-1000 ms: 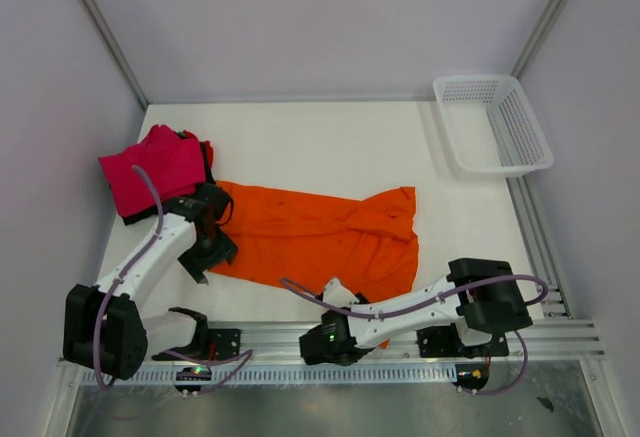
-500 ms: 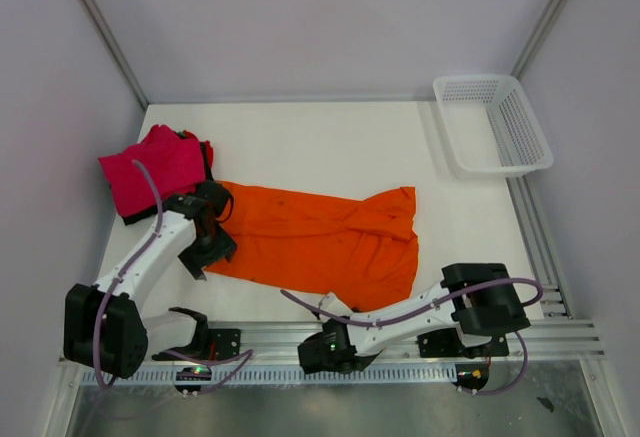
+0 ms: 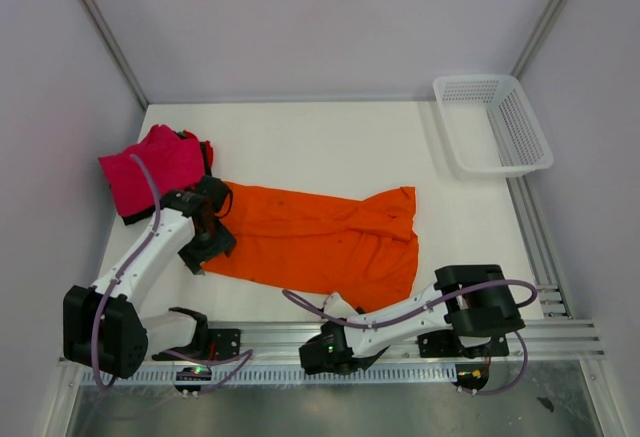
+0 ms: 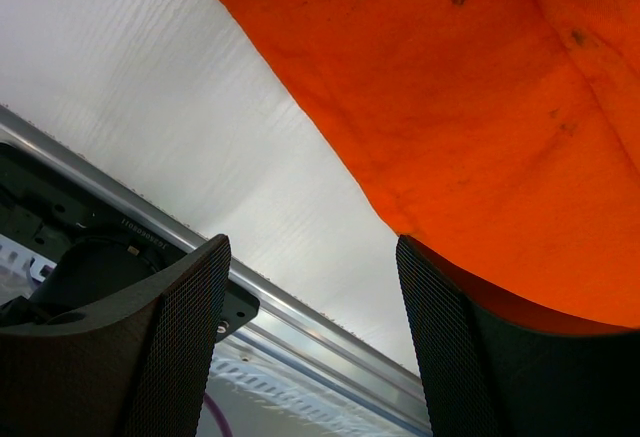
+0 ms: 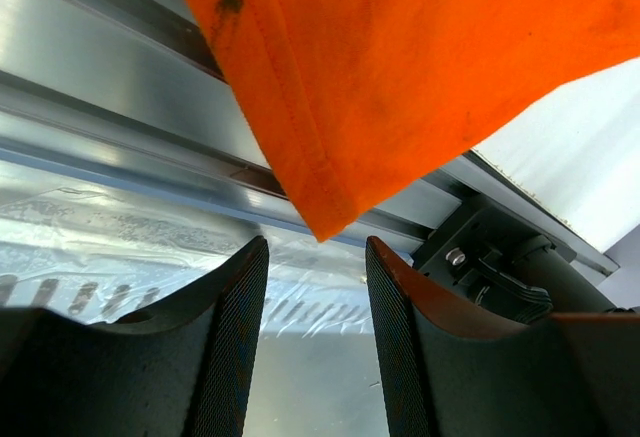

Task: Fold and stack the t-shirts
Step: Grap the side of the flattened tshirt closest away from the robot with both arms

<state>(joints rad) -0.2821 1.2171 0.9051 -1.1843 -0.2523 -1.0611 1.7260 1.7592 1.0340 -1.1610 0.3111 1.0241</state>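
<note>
The orange t-shirt lies spread and rumpled across the middle of the white table, its long side running from 9 to 3 o'clock. At 10 o'clock the magenta-pink t-shirt sits bunched on top of the black t-shirt, just beside the orange one's far-left corner. The left gripper hangs low at 8 o'clock over the orange shirt's near-left hem. Its jaws stand wide apart and grip nothing, with the cloth's edge below the fingers. The right gripper is down at 6 o'clock over the aluminium rail. Its jaws are parted, and a corner of the orange shirt points into the gap, unpinched. A white mesh basket stands at 2 o'clock.
</note>
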